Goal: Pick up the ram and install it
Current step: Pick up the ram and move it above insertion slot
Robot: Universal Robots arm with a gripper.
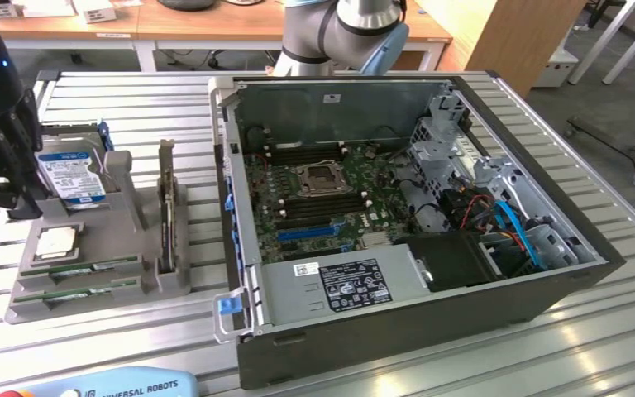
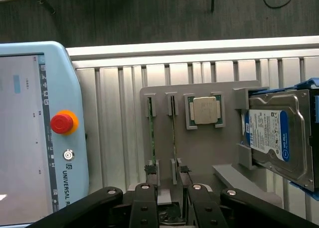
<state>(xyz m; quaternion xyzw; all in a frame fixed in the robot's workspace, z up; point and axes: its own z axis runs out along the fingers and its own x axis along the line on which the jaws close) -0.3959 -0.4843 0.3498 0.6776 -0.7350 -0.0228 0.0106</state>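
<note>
Ram (image 2: 151, 133): two thin green sticks set on edge, side by side, in slots of the grey holder. Neither is gripped and neither is in the computer. The exterior view shows a white label on the nearer stick, its print unreadable.

1. Table (image 1: 130, 107): ribbed aluminium slats that carry everything listed.
2. Computer case (image 1: 406, 331): dark tower lying on its side with the cover off, at the exterior view's right of the holder.
3. Motherboard (image 1: 295, 198): green, inside the case, with a bare processor socket at centre and blue slots below it.
4. Arm (image 1: 350, 29): grey-and-blue joint behind the case.
5. Power supply (image 1: 340, 285): silver box in the case's near corner, with black and white labels too small to read.
6. Teach pendant (image 2: 35, 138): pale blue, lettered "UNIVERSAL ROBOTS" in the exterior view.
7. Holder (image 2: 199, 153): grey tray beside the case.
8. Gripper (image 2: 167, 174): black, jaws standing apart with nothing between them, hanging over the ram end of the holder.
9. Hard drive (image 2: 279, 138): silver, propped in the holder, with a blue-and-white label whose text is not legible.
10. Processor (image 2: 204, 110): square silver chip in its recess between the ram and the drive.
11. Stop button (image 2: 62, 122): red on a yellow ring, on the pendant.
</note>
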